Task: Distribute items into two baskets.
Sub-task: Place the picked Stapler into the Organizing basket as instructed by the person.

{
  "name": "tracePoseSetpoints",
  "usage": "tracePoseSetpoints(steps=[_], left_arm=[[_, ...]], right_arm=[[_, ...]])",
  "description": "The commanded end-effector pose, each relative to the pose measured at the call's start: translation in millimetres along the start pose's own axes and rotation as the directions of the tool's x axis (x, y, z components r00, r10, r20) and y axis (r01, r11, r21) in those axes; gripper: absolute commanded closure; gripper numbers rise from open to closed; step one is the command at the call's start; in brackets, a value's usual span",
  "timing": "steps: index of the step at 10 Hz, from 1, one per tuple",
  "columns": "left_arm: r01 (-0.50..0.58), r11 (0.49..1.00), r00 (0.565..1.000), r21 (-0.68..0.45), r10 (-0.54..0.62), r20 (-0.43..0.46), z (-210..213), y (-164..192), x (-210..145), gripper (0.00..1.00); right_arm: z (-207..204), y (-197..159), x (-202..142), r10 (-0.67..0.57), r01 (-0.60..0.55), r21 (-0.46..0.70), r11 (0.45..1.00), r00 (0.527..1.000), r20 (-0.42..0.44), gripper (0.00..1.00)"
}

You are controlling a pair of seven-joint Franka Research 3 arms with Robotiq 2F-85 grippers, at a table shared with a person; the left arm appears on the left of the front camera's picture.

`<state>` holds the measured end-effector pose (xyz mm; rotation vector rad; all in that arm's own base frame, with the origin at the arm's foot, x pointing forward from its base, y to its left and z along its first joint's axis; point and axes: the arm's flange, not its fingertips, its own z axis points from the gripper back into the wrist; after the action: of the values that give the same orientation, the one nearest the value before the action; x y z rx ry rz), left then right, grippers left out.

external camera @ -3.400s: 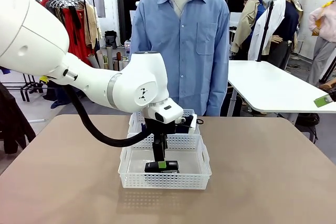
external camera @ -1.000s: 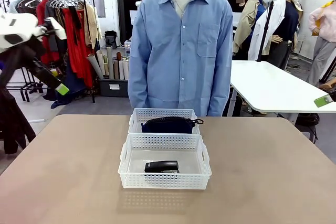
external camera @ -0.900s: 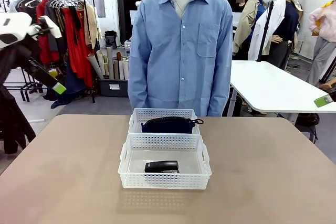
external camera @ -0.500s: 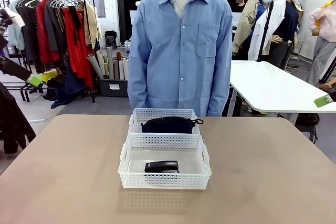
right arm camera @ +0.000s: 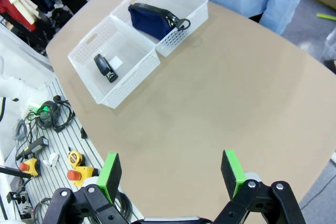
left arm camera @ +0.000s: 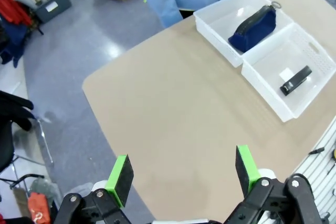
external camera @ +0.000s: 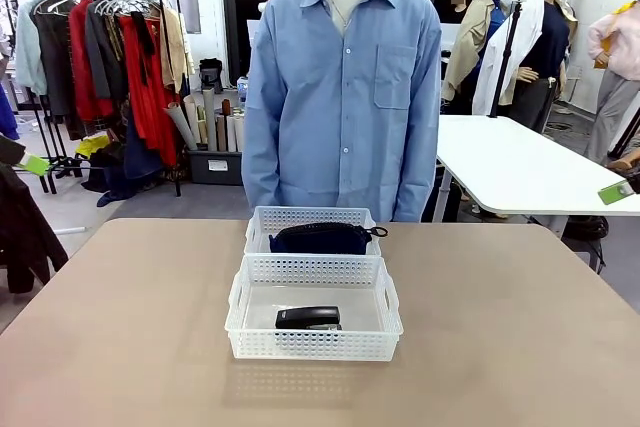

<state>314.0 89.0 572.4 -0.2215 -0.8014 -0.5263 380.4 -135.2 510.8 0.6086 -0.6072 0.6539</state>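
Two white perforated baskets stand end to end at the table's middle. The nearer, larger basket (external camera: 314, 337) holds the black stapler (external camera: 308, 318) beside a small white label. The farther basket (external camera: 262, 222) holds the dark navy zip pouch (external camera: 320, 238). My left gripper (left arm camera: 181, 169) is open, high over the table's left edge, with nothing between its fingers; the pouch (left arm camera: 253, 22) and stapler (left arm camera: 295, 80) lie far off at its upper right. My right gripper (right arm camera: 171, 173) is open and empty too, high above the table, with the stapler (right arm camera: 104, 67) and pouch (right arm camera: 152, 18) far ahead.
A person in a blue shirt (external camera: 345, 87) stands at the far edge behind the baskets, arms down. A tip of the left arm with a green pad (external camera: 33, 163) shows at the picture's left edge. Cables and tools (right arm camera: 50, 114) lie on a slatted board beside the table.
The left arm has drawn back to the left and up, almost out of the front view. Earlier it stood in the nearer basket over the stapler. Baskets and items have not moved.
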Motion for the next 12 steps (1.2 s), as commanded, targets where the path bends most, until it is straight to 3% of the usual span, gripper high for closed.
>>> tracePoseSetpoints(steps=[1,4,7,8,12], left_arm=[[0.021,1.0,0.998,0.018,-0.021,0.055,3.6,-9.2,-26.5,0.0],[0.043,0.999,0.993,0.021,-0.045,0.111,10.8,-12.0,-32.0,0.0],[0.031,0.999,0.994,0.008,-0.032,0.101,12.4,-12.0,-39.3,0.0],[0.021,0.999,0.995,0.024,-0.023,0.093,31.2,7.7,-4.7,0.0],[0.021,0.999,0.995,0.024,-0.023,0.093,31.2,7.7,-4.7,0.0]], right_arm=[[1.3,0.0,0.6,0.004,-0.004,-0.001,1.0,1.0,-0.002,0.0],[1.3,0.0,0.6,0.004,-0.004,-0.001,1.0,1.0,-0.002,0.0],[1.3,0.0,0.6,0.004,-0.004,-0.001,1.0,1.0,-0.002,0.0],[1.3,0.0,0.6,0.004,-0.004,-0.001,1.0,1.0,-0.002,0.0],[1.3,0.0,0.6,0.004,-0.004,-0.001,1.0,1.0,-0.002,0.0]])
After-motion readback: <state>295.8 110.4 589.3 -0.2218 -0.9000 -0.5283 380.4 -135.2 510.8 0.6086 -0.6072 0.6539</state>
